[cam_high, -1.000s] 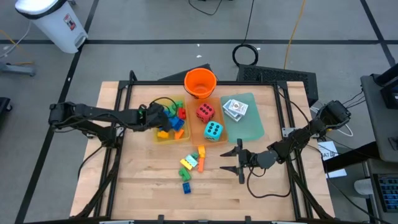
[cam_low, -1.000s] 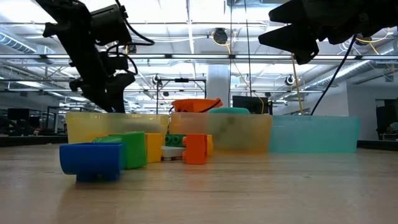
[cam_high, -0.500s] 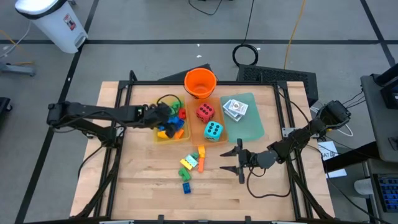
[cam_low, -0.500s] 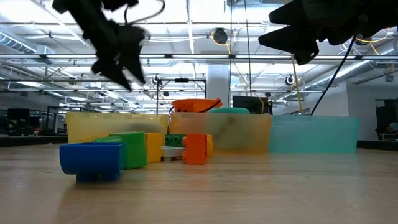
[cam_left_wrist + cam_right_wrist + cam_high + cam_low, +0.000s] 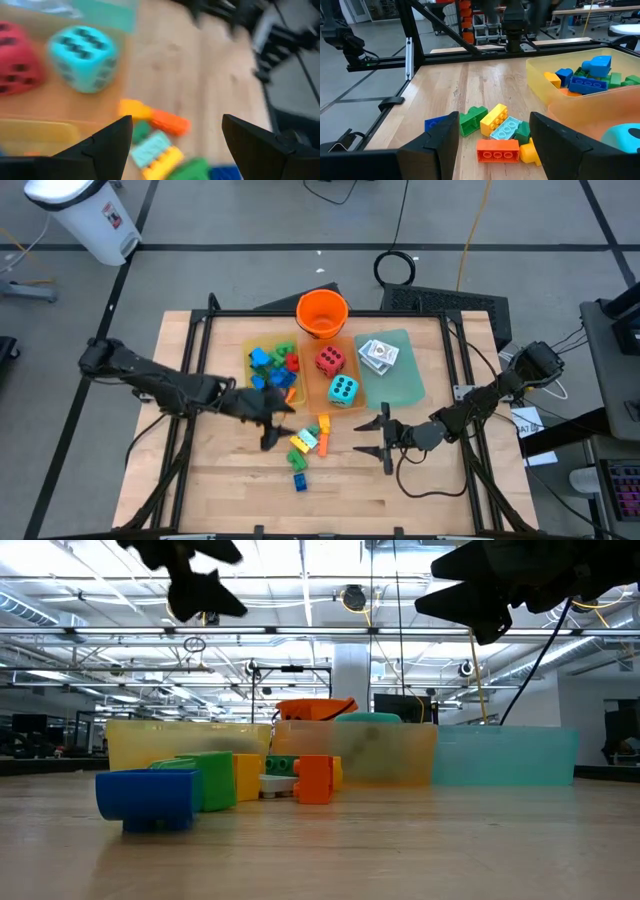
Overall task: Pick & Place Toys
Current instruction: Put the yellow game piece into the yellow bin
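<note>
- Left tool (image 5: 272, 423) hangs over the table (image 5: 230, 470) just in front of the yellow tray (image 5: 252, 398), fingers apart with nothing between them.
- From its wrist camera the two dark fingers (image 5: 107, 145) frame a small heap of loose bricks (image 5: 160, 145) on the wood (that view is blurred, so brick shapes are hard to make out).
- Those loose bricks (image 5: 305, 445) lie on the table in front of the trays: orange, yellow, green, light blue and a dark blue one nearest the front edge.
- More bricks (image 5: 272, 365) sit piled inside the yellow tray.
- Red die (image 5: 330, 360) and teal die (image 5: 342, 390) rest in the orange tray (image 5: 312, 395), teal one nearer the front.
- Card packs (image 5: 377, 354) lie on the green tray (image 5: 405, 385).
- Orange bucket (image 5: 322, 313) stands behind the trays.
- Right tool (image 5: 381, 439) waits high over the table to the right of the loose bricks, fingers parted, empty.
</note>
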You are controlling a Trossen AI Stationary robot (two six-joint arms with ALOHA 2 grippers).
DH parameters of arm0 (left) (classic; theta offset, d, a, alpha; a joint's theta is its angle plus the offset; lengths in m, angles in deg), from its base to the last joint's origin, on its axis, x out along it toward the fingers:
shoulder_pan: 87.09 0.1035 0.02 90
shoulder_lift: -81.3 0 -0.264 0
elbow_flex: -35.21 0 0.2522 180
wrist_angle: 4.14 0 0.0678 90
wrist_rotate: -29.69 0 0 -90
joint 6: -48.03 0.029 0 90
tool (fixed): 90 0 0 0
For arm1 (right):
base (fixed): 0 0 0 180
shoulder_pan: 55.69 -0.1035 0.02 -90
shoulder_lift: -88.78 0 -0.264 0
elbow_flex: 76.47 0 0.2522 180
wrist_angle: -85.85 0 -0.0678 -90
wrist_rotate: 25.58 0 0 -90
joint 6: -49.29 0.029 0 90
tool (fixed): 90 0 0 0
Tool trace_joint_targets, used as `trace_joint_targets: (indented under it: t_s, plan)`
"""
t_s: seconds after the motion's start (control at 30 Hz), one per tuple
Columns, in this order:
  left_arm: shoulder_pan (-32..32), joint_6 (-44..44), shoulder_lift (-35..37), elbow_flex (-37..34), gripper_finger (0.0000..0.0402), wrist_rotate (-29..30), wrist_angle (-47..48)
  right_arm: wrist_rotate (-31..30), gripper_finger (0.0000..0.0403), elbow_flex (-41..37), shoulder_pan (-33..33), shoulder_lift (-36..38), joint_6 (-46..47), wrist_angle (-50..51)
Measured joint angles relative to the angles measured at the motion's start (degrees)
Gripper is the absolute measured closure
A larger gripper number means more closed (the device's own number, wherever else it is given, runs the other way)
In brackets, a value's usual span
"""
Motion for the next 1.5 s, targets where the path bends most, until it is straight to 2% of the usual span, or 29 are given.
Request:
trace_joint_targets:
  t_s: [0.13,0.27,0.37,0.47,0.57,0.73,0.83,0.93,1.13,1.5]
  plan:
    - [-6.23,1.30,-3.84,0.04,0.0089,0.30,-6.23,0.00,0.0193,-0.02,0.01,0.00,0.00,-0.08]
    - [-10.74,8.76,-10.21,0.04,0.0089,0.51,-13.18,0.00,0.0193,0.00,0.01,0.00,0.02,-0.29]
    - [-12.82,12.28,-14.86,-0.03,0.0089,0.52,-16.67,0.02,0.0193,0.00,0.01,0.00,0.22,-0.48]
    - [-13.56,12.61,-18.31,-0.07,0.0089,0.59,-16.20,0.09,0.0193,0.00,0.01,0.00,0.24,-0.51]
    - [-13.55,15.12,-20.76,-0.07,0.0089,2.34,-14.07,0.11,0.0193,0.00,0.01,0.00,0.24,-0.47]
    - [-12.18,18.15,-22.80,-0.07,0.0089,10.46,-10.32,0.15,0.0193,0.00,0.01,0.00,0.24,-0.50]
    - [-10.67,18.17,-22.88,-0.07,0.0089,12.58,-9.43,0.15,0.0193,0.00,0.01,0.00,0.24,-0.47]
    - [-9.04,18.16,-22.88,-0.05,0.0089,12.42,-9.12,0.15,0.0193,0.00,0.01,0.00,0.24,-0.45]
    - [-6.92,18.17,-24.17,-0.07,0.0089,5.63,-6.84,0.16,0.0193,0.00,0.01,0.00,0.20,-0.47]
    - [-5.97,16.52,-29.66,-0.07,0.0090,5.41,-5.50,0.17,0.0193,0.00,0.01,0.00,0.07,-0.43]
